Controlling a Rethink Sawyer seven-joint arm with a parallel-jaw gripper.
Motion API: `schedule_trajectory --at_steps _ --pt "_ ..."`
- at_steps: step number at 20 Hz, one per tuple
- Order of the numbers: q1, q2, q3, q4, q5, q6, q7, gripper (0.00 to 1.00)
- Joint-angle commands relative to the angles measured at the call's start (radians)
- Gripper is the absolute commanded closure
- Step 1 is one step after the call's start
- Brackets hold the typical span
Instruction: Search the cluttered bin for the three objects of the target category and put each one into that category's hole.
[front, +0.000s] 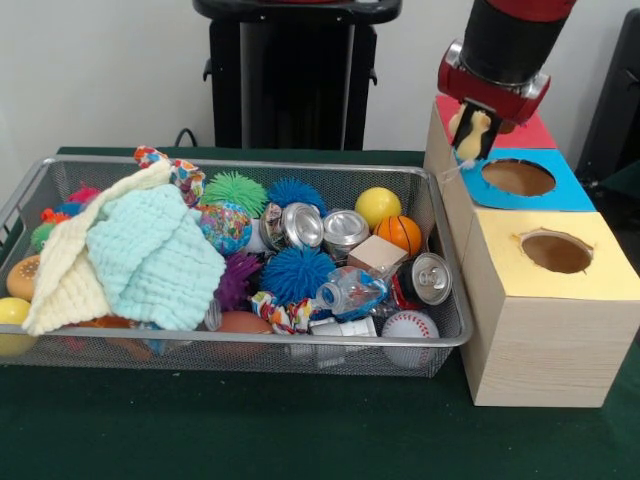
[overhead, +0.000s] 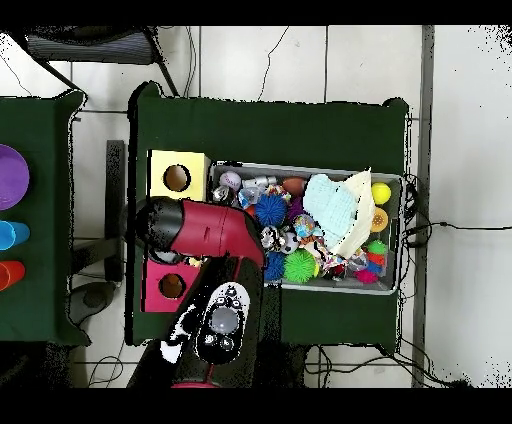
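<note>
My gripper (front: 472, 140) is shut on a small pale yellow toy (front: 468, 150), whose white string hangs down below it. It holds the toy just above the row of boxes, at the left rim of the blue-topped box's hole (front: 518, 177). The silver wire-mesh bin (front: 250, 341) lies to the left, full of clutter. In the overhead view the red arm (overhead: 205, 230) covers the gripper and the middle box. The bin also shows in the overhead view (overhead: 392, 182). The tan-orange, green-tufted figure is hidden or out of view.
A red-topped box (front: 530, 132) stands behind the blue one and a yellow-topped box with a hole (front: 556, 252) stands in front. The bin holds folded cloths (front: 140, 255), spiky balls (front: 298, 272), crushed cans (front: 344, 228), a small basketball (front: 402, 233) and a baseball (front: 408, 326).
</note>
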Motion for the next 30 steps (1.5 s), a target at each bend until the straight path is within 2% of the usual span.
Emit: schedule_trajectory --at_steps 1,6,8,17,23,26,30 --pt "-0.002 0.069 0.027 0.012 0.045 0.186 0.308 1.0" --pt "0.001 0.037 0.019 0.003 0.047 0.324 0.311 1.0" --pt "0.004 0.026 0.013 0.007 0.047 0.344 0.311 1.0" --pt "0.012 0.035 0.043 0.033 0.102 0.343 0.311 1.0" --pt "0.006 0.064 0.075 0.037 0.141 0.263 0.282 1.0" --pt "0.017 0.057 0.078 0.076 0.166 0.245 0.281 1.0" --pt "0.04 0.052 0.068 0.091 0.173 0.295 0.3 1.0"
